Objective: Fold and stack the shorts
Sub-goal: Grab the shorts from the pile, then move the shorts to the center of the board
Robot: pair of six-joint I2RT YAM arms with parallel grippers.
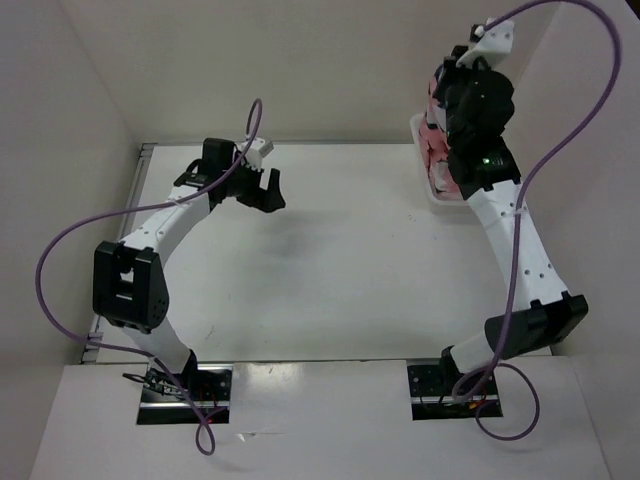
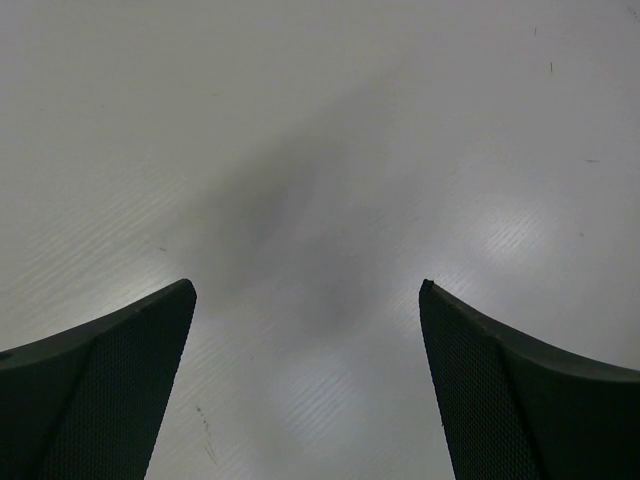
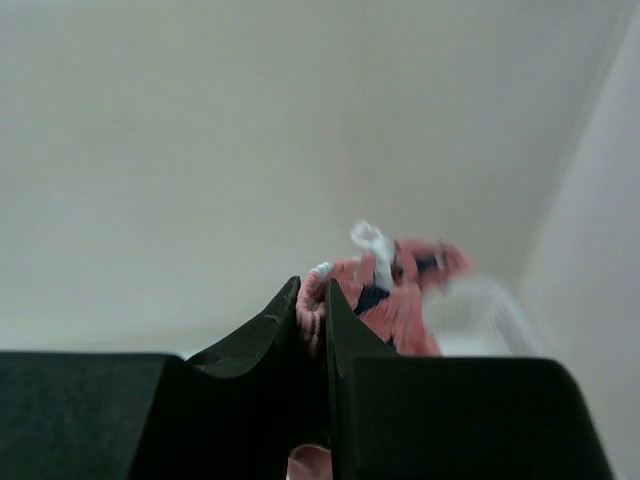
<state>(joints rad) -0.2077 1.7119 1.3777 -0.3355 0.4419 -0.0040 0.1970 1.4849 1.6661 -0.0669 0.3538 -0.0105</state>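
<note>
The coral-pink shorts (image 1: 437,150) with dark shark prints lie bunched in the white mesh basket (image 1: 424,160) at the far right of the table. My right gripper (image 1: 452,95) is over the basket and shut on a fold of the shorts (image 3: 385,290); the pink fabric is pinched between its black fingers (image 3: 255,340) and lifted. A white drawstring sticks up from the fabric. My left gripper (image 1: 258,190) is open and empty above the bare white table (image 2: 320,200) at the far left-centre.
White walls enclose the table on the left, back and right. The basket sits against the right wall. Purple cables loop from both arms. The arm bases stand at the near edge.
</note>
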